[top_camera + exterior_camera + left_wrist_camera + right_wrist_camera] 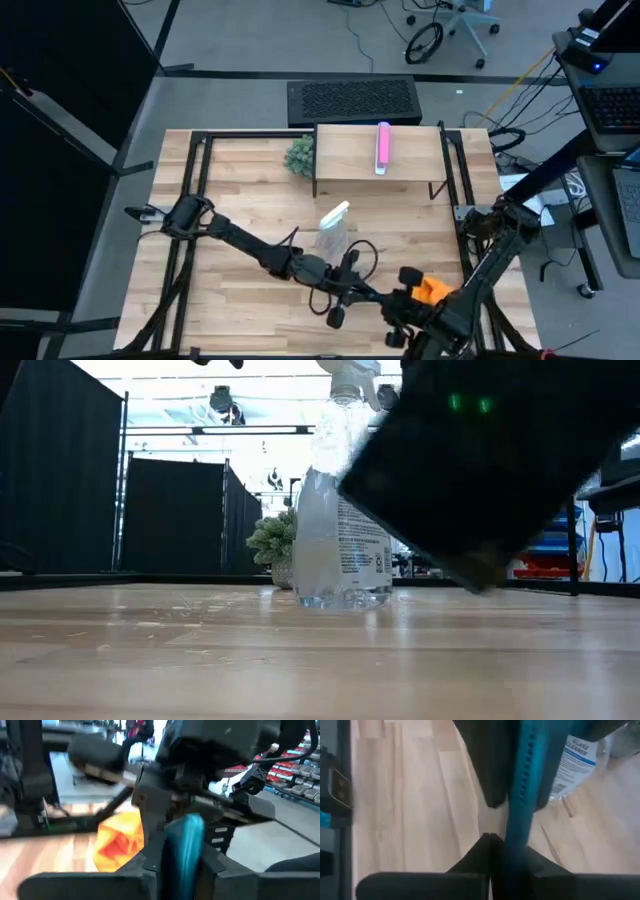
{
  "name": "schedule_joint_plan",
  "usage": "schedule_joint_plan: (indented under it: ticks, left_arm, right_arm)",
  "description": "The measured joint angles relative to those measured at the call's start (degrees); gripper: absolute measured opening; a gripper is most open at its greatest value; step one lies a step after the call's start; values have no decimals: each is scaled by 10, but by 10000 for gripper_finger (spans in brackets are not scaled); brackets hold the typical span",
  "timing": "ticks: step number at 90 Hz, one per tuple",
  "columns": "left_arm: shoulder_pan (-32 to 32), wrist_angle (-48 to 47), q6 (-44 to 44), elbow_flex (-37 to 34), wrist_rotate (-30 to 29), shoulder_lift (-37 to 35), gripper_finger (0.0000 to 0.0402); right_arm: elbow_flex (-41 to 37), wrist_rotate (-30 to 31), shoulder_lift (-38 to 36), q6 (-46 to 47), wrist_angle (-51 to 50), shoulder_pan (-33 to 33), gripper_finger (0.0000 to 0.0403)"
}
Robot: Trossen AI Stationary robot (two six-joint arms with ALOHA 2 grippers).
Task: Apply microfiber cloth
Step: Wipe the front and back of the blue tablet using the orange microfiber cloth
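A dark flat tablet [480,460] with a blue rim hangs tilted above the table's near part, clear of the wood, between my two grippers. Reaching in from the left, my left gripper [340,312] is shut on the tablet's blue rim. My right gripper [398,325] comes from the right and is shut on the rim too. The orange microfiber cloth [432,290] sits bunched beside my right arm's wrist, and neither gripper holds it. In the left wrist view the cloth [120,842] shows beyond the tablet. Whether it rests on the table or on the arm, I cannot tell. My left gripper has the tablet's blue rim [186,845] between its two fingers, which stand on either side of the slab. The tablet is lifted clear of the table. My right gripper has the blue rim [517,827] running between its two fingers, with the dark slab [490,765] reaching out beyond them.
A clear spray bottle [333,232] with a blue label stands upright mid-table, just behind the tablet. A small potted plant [299,155] sits at the back, beside a raised wooden shelf [410,165] that carries a pink object [383,147]. Bare wood lies to the left.
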Motion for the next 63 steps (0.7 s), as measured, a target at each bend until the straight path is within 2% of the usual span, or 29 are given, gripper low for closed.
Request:
schedule_joint_plan:
  ticks: [16, 26, 32, 42, 52, 63]
  left_arm:
    - [0, -172, -52, 0, 14, -57, 105]
    - [-8, -238, -85, 0, 13, -86, 113]
    - [-15, -237, -118, 0, 19, -95, 114]
    - [-24, -229, -200, 0, 33, -100, 115]
    - [-13, -227, -274, 0, 33, -100, 115]
    - [0, -220, -313, 0, 29, -100, 123]
  right_arm:
    - [3, -56, -5, 56, -87, 52, 7]
    - [7, -60, -5, 90, -137, 83, 7]
    - [11, -56, -5, 95, -159, 98, 7]
    - [12, -34, -5, 90, -192, 110, 7]
    - [12, 40, -5, 97, -240, 107, 6]
    - [10, 90, -5, 79, -259, 100, 6]
